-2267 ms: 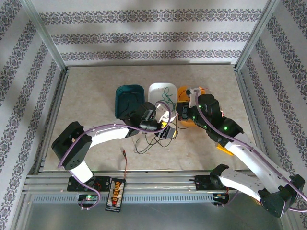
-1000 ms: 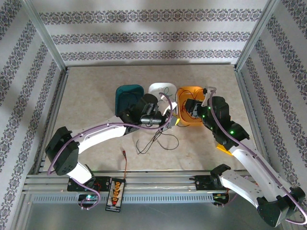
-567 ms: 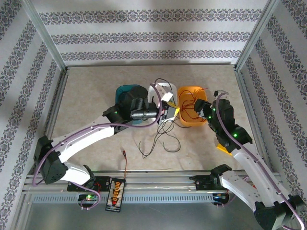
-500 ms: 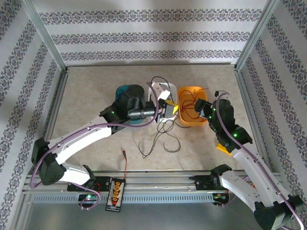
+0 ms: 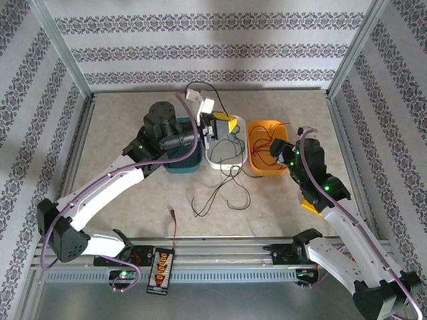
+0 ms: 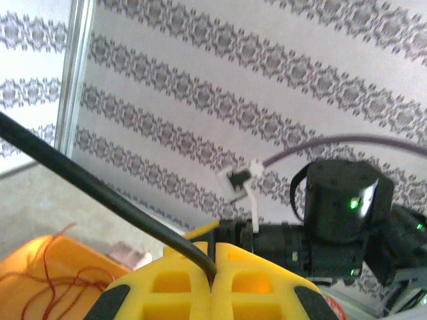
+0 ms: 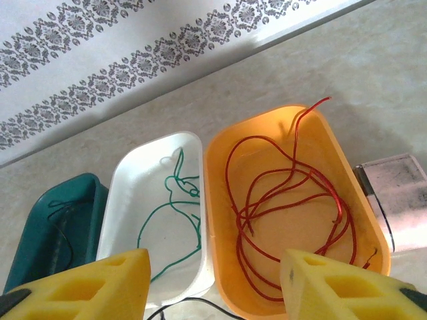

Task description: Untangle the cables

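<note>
While the top external view looks down on the bench, the left end effector hangs raised above the white bin. A black cable arcs up behind it and trails down to a loose tangle on the bench in front of the bins. The teal bin stands left of the white one and the orange bin right of it. The right end effector sits over the orange bin.

From the left wrist, the left end effector has its yellow fingers together, pinching the black cable.

From the right wrist, the right end effector has its fingers apart with nothing between them. Below it, a red cable lies coiled in the orange bin. A green cable lies in the white bin.
</note>
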Controlling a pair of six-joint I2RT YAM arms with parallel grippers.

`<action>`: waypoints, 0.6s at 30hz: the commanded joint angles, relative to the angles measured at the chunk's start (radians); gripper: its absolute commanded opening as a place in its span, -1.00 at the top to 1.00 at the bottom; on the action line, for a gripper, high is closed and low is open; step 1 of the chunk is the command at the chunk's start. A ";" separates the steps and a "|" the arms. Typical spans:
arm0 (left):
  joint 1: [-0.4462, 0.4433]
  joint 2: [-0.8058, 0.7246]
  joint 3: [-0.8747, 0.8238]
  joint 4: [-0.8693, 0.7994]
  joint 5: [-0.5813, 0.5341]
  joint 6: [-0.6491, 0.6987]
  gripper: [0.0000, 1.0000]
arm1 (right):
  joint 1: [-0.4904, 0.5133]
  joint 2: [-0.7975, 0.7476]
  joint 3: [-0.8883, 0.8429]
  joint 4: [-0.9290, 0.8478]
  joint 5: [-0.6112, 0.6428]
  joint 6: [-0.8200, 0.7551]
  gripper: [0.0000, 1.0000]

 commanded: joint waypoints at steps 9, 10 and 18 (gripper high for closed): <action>0.123 -0.004 -0.001 0.433 0.150 -0.299 1.00 | -0.006 -0.013 -0.025 -0.004 -0.010 -0.018 -0.07; 0.132 0.001 -0.005 0.470 0.156 -0.328 1.00 | -0.005 -0.013 -0.027 -0.004 -0.009 -0.019 -0.07; 0.182 0.027 0.021 0.649 0.188 -0.468 1.00 | -0.005 -0.010 -0.028 -0.005 -0.009 -0.016 -0.08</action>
